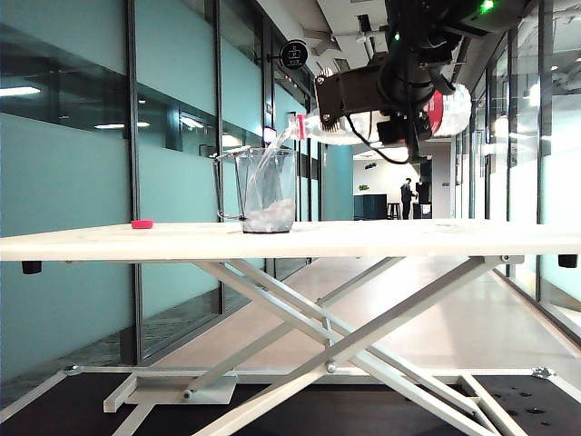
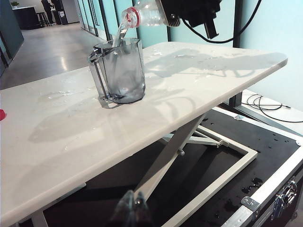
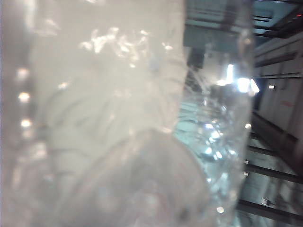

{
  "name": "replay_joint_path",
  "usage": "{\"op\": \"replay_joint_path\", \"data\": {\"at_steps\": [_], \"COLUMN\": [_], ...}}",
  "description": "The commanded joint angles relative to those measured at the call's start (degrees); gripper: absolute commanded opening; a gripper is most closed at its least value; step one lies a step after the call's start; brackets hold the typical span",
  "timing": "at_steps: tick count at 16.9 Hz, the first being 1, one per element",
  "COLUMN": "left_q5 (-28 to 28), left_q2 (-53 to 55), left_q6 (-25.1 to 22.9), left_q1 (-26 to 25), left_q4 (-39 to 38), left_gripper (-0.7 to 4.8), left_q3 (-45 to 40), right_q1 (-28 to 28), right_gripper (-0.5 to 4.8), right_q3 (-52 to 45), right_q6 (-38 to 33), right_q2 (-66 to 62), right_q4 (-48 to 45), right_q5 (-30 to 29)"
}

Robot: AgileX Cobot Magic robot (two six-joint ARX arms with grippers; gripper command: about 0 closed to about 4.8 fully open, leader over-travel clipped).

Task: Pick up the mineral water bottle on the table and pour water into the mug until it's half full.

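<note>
The mineral water bottle [image 1: 349, 128] hangs tipped nearly level above the table [image 1: 408, 238], with my right gripper [image 1: 401, 116] shut round its body. From its red-ringed neck [image 2: 132, 15] a stream of water [image 1: 269, 162] falls into the clear mug [image 1: 266, 191], which stands upright on the table with frothing water in its lower part. In the right wrist view the bottle [image 3: 109, 118] fills the picture and hides the fingers. My left gripper [image 2: 135, 210] is held level, higher than the tabletop, off the table's near edge, with its fingers together and nothing between them.
A small red cap [image 1: 142, 223] lies on the table left of the mug. Splashes of water dot the tabletop [image 2: 199, 80] around the mug [image 2: 118, 71]. Below are the white scissor legs [image 1: 345, 336] and a black case top with drops of water.
</note>
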State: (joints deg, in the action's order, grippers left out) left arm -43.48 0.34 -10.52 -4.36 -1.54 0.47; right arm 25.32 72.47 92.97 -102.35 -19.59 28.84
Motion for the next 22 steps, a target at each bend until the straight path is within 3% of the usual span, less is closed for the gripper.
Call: {"op": "replay_joint_path", "data": {"at_steps": [1,9,13,18,21,22], "left_q5": [0.0,0.0,-0.1,0.0,-0.1,-0.1], "left_q2": [0.1,0.1,0.1,0.1,0.1,0.1], "left_q6": [0.0,0.0,0.0,0.0,0.0,0.0], "left_q1": [0.0,0.0,0.0,0.0,0.0,0.0], "left_q4": [0.3,0.3,0.3,0.3,0.3,0.3], "left_gripper": [-0.05,-0.05,-0.05,-0.05,-0.05,-0.05], "left_q3": [0.1,0.1,0.1,0.1,0.1,0.1], "right_q1": [0.2,0.2,0.2,-0.1,-4.0,-5.1], "right_gripper": [2.11,2.11,2.11,2.11,2.11,2.11], "right_q3": [0.5,0.5,0.5,0.5,-0.2,-1.3], "right_q6": [0.6,0.4,-10.2,-44.2,-68.8,-72.6], "right_q2": [0.9,0.9,0.9,0.9,0.7,0.7], "right_q4": [-4.6,-4.5,1.3,8.5,5.9,2.7], "right_q5": [1.0,0.8,-2.9,-14.0,-31.8,-35.0]}}
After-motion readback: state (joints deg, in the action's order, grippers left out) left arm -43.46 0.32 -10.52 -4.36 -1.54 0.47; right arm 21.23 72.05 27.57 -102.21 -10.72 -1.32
